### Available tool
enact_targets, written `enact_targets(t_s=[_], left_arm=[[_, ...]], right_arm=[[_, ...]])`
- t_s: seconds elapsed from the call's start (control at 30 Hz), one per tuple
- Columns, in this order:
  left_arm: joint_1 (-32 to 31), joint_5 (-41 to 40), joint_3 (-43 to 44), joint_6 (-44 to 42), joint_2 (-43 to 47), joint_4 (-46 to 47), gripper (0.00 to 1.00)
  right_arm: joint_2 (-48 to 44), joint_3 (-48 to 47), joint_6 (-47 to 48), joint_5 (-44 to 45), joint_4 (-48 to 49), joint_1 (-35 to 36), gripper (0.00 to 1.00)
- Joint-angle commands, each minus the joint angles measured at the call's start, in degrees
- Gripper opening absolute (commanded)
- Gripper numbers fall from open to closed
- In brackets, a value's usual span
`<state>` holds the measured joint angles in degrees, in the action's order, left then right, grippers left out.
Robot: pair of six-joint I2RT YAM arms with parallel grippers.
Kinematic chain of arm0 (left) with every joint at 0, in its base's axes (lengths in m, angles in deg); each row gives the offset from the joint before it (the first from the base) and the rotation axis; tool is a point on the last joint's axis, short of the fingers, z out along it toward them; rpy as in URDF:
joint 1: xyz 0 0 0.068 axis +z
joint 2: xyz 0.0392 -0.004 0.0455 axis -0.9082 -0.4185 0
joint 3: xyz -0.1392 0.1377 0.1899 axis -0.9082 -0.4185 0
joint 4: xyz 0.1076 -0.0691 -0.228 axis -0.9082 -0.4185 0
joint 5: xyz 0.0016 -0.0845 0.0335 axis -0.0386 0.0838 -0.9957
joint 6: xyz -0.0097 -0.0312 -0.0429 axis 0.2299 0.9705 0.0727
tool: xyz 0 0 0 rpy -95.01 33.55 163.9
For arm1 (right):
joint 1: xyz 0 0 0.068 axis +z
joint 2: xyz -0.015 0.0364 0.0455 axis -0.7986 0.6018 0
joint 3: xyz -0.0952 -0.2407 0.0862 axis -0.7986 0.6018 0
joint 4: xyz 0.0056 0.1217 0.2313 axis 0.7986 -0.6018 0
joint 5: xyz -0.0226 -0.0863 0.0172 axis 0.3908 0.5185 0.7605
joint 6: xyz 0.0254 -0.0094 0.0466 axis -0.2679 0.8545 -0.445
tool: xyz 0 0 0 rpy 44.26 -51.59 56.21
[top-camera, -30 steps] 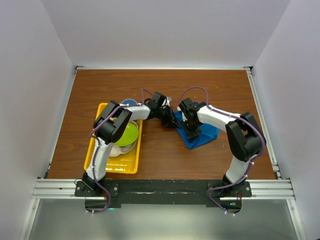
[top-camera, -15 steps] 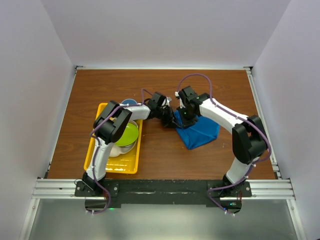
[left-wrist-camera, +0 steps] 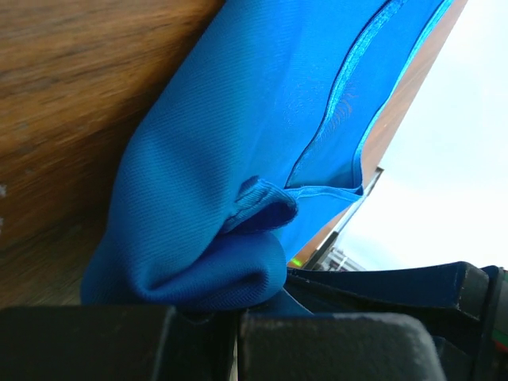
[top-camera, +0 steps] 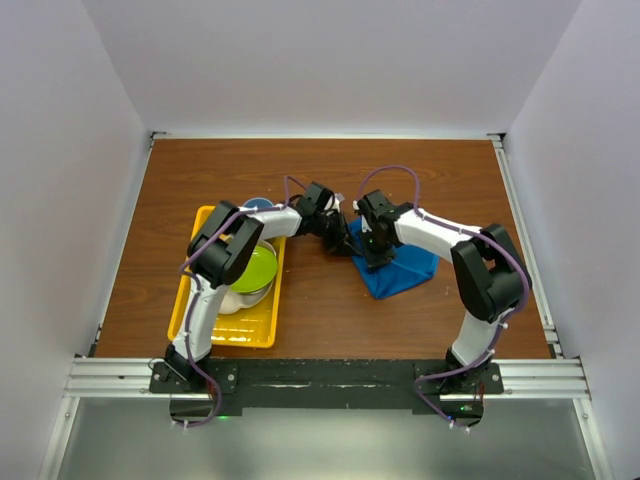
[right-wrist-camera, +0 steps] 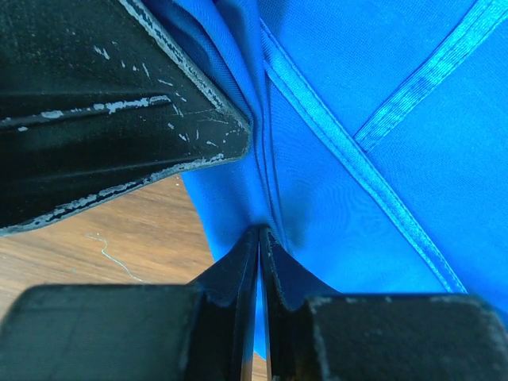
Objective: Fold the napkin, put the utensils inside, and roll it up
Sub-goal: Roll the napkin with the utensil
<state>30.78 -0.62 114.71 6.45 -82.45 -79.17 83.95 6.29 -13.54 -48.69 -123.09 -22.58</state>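
The bright blue napkin (top-camera: 408,266) lies crumpled on the wooden table right of centre. My left gripper (top-camera: 345,236) is at its left edge, shut on a bunched fold of the napkin (left-wrist-camera: 238,159); the fingertips (left-wrist-camera: 236,317) are pressed together under the fold. My right gripper (top-camera: 376,247) is close beside it, shut on a thin layer of the napkin (right-wrist-camera: 381,79), which runs between its closed tips (right-wrist-camera: 259,234). A finger of the left gripper (right-wrist-camera: 119,103) fills the upper left of the right wrist view. The fork is out of view.
A yellow tray (top-camera: 245,328) sits at the left with a green bowl (top-camera: 256,268) in it. A small blue cup (top-camera: 258,205) stands at the tray's far end. White walls enclose the table on three sides.
My right gripper lifted toward the back with the napkin half a second ago and has come back down beside the left gripper. The left gripper has stayed put.
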Motion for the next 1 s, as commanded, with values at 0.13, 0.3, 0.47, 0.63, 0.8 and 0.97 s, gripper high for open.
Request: enact_targets(t_s=[0.13,0.3,0.47,0.63,0.8,0.97], left_arm=[[3.36,-6.74,2.55,-7.25,3.30,-6.84,0.15],[5.21,-1.38,3.17,-6.73,6.20,-5.61,0.18],[5.21,0.20,0.46,-8.48,9.72,-4.90,0.10],[5.04,1.35,0.71,-9.01,8.85,-3.58,0.05],[5.12,1.79,1.32,-8.22,6.56,-2.35,0.04],[4.95,1.44,4.39,-8.66,3.75,-2.61,0.02]], right_arm=[[1.33,5.92,0.10,2.66,3.11,-1.06,0.09],[1.50,6.54,0.27,2.13,3.73,-1.32,0.09],[1.59,6.89,0.27,0.99,4.08,-1.58,0.09],[1.76,6.72,0.54,0.81,4.17,-1.59,0.08],[1.85,6.54,0.71,0.55,4.08,-1.50,0.07],[1.85,6.10,0.98,0.55,3.64,-1.50,0.06]])
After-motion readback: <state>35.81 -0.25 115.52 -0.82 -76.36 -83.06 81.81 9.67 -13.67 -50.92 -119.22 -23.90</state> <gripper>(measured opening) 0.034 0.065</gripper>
